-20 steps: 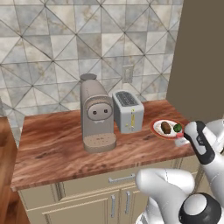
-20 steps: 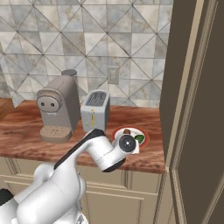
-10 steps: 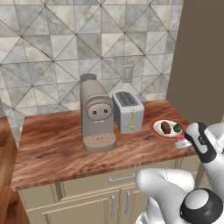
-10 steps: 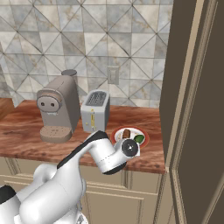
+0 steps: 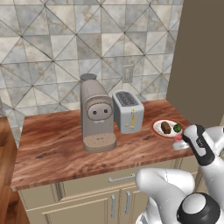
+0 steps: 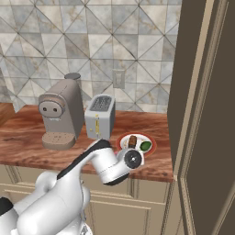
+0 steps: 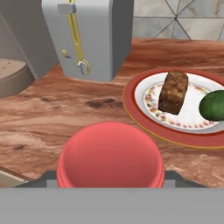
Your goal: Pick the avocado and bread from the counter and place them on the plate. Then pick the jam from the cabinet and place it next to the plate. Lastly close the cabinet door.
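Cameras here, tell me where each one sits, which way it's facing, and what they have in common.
Left base view: behind the arm to its left, looking down over the counter, coffee machine, toaster and plate; white arm at lower right.
Right base view: behind to the right, facing the same counter and the cabinet door; arm at lower left.
Hand view: on the hand, low over the counter, behind the jam; dark finger tips flank it.
Shared: plate with bread and avocado.
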{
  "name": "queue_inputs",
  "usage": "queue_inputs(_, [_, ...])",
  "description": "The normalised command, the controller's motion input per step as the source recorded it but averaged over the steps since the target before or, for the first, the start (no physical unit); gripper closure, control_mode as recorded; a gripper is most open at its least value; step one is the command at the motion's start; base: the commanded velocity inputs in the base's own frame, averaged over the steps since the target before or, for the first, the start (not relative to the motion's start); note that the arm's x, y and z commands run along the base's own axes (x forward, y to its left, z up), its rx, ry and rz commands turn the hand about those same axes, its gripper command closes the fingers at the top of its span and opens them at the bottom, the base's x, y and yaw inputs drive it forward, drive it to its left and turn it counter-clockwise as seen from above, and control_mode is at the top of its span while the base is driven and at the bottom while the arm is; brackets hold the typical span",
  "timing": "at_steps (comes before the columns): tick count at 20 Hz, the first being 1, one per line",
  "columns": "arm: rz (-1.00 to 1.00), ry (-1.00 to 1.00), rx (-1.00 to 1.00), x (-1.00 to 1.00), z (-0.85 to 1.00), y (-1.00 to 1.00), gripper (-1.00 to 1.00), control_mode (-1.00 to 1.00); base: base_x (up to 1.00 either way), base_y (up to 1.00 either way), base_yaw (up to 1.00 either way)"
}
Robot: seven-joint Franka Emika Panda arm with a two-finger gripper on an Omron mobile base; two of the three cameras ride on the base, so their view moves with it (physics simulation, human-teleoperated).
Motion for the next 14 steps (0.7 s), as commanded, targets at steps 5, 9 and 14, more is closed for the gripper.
queue_inputs(5, [0.0,-0.02,0.0,0.09,-0.09,0.01,1.0,-1.0,0.0,0.0,0.0])
queue_inputs(9, [0.0,-0.02,0.0,0.23,-0.12,0.0,1.0,-1.0,0.0,0.0,0.0])
queue_inputs(14, [0.0,-0.02,0.0,0.19,-0.1,-0.06,1.0,-1.0,0.0,0.0,0.0])
